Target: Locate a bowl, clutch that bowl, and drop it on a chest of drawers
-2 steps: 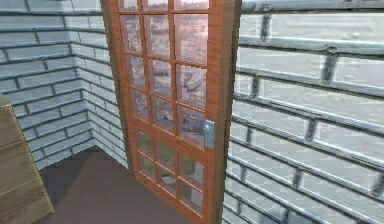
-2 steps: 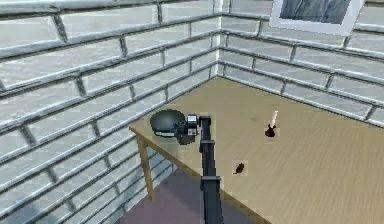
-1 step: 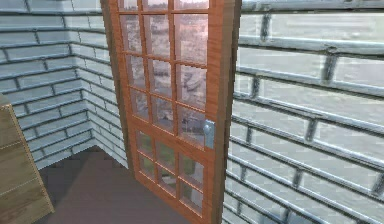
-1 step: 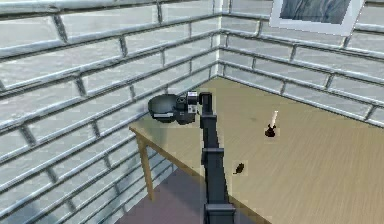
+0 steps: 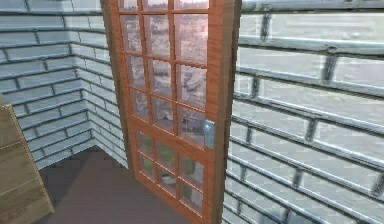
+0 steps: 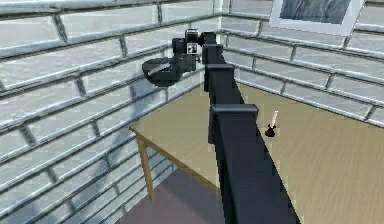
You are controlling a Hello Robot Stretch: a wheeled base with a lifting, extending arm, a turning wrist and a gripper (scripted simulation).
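One small candle-like thing (image 6: pixel 272 122) stands on the wooden surface (image 6: pixel 330 150). Up by the surface's wall-side edge the claw (image 6: pixel 155 72) ends in a dark rounded mass. It may be the bowl or the claw's own body; I cannot tell which, nor whether it grips anything. Finding or carrying seems in hand — next, turning the base from the paned door (image 5: pixel 165 100) to seek a chest of drawers.

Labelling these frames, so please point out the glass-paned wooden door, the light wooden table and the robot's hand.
Orange-brown wooden door with glass panes (image 5: pixel 168 100): forward view, on its middle panes.
Light wooden table (image 6: pixel 325 150): arm side view, on its bare top.
Dark two-fingered hand (image 6: pixel 152 72): arm side view, midway between its fingertips.
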